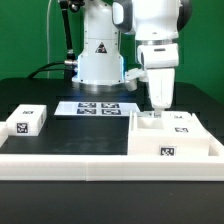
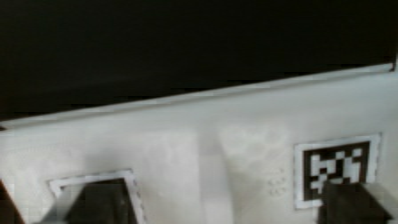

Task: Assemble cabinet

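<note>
The cabinet is a white box with tagged pieces and stands on the black table at the exterior view's right. My gripper hangs straight down over its far left part, fingertips below its top. In the wrist view the cabinet's white surface fills the lower half, with one square tag and a second tag's border. My gripper shows two dark fingers set wide apart, nothing between them. It is open.
A small white tagged block lies at the exterior view's left. The marker board lies flat by the robot base. A long white rail runs along the table's front.
</note>
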Robot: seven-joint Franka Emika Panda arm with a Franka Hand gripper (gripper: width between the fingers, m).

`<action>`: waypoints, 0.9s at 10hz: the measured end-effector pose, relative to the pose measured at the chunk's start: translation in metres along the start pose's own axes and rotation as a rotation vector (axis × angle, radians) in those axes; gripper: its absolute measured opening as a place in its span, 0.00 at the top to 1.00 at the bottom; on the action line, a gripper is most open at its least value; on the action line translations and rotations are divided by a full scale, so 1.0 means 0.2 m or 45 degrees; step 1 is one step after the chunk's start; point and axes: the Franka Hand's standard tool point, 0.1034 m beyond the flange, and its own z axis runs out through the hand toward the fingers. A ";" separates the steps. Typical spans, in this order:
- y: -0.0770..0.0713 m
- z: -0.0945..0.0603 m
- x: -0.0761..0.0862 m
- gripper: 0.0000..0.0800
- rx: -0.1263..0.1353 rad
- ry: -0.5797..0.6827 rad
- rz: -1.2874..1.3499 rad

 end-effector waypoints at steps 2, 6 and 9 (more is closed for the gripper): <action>0.00 0.00 0.00 0.65 0.001 0.000 0.003; 0.00 0.00 0.00 0.92 0.000 0.000 0.005; 0.00 0.00 0.00 0.92 0.000 0.000 0.005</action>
